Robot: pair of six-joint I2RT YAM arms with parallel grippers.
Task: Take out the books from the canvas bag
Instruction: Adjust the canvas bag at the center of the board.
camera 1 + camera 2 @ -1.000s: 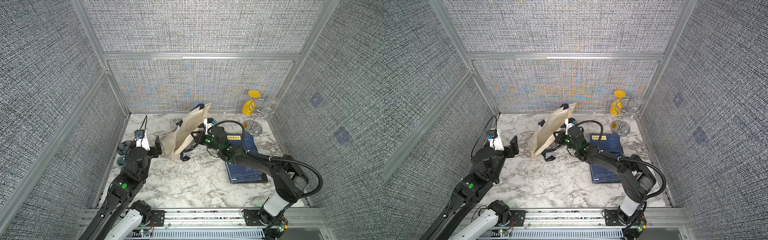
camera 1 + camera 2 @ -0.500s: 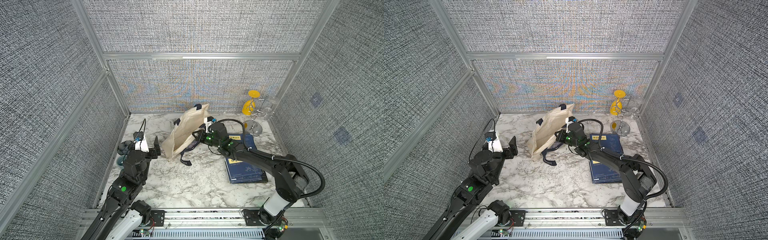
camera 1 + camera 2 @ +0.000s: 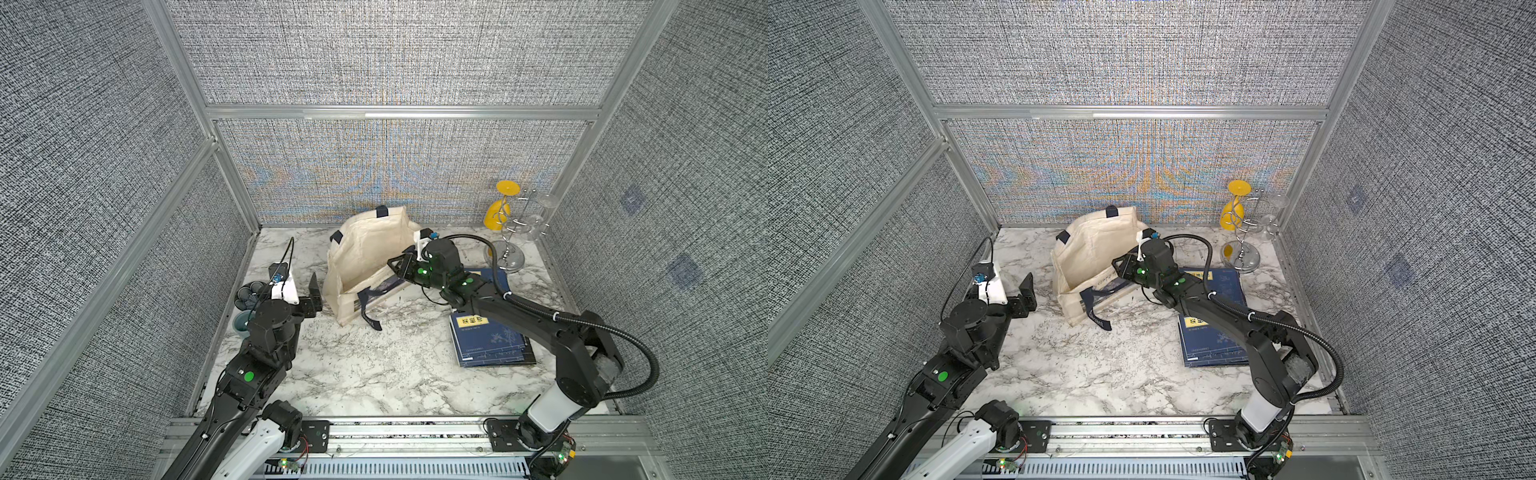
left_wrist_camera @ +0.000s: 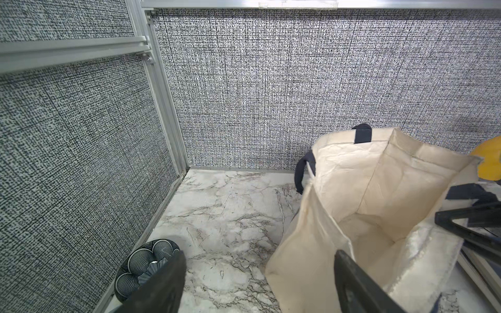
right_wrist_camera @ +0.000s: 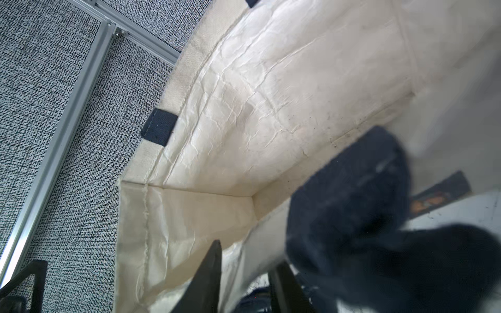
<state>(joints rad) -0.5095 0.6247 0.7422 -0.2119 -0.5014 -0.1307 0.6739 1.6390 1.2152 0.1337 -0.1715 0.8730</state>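
The canvas bag [image 3: 365,249] [image 3: 1092,245] stands upright at the middle back of the marble table, its mouth gaping; what shows of its cream inside [image 4: 366,189] holds no book. My right gripper [image 3: 395,266] [image 5: 248,253] is at the mouth, jaws a little apart with the bag's lower edge between them. A blurred navy strap [image 5: 352,203] hangs beside it. Navy books [image 3: 490,332] [image 3: 1212,336] with yellow labels lie stacked on the table to the right, partly under my right arm. My left gripper [image 3: 313,291] [image 4: 259,253] stands open just left of the bag, holding nothing.
A wire rack with a yellow glass [image 3: 505,208] and clear glasses stands at the back right corner. Dark patterned bowls [image 3: 249,293] [image 4: 146,260] sit by the left wall, close behind my left gripper. Textured walls enclose three sides.
The bag, held up and tilted by my right gripper a second ago, has swung more upright and settled on the table. The right jaws have parted. My left gripper stayed in place.
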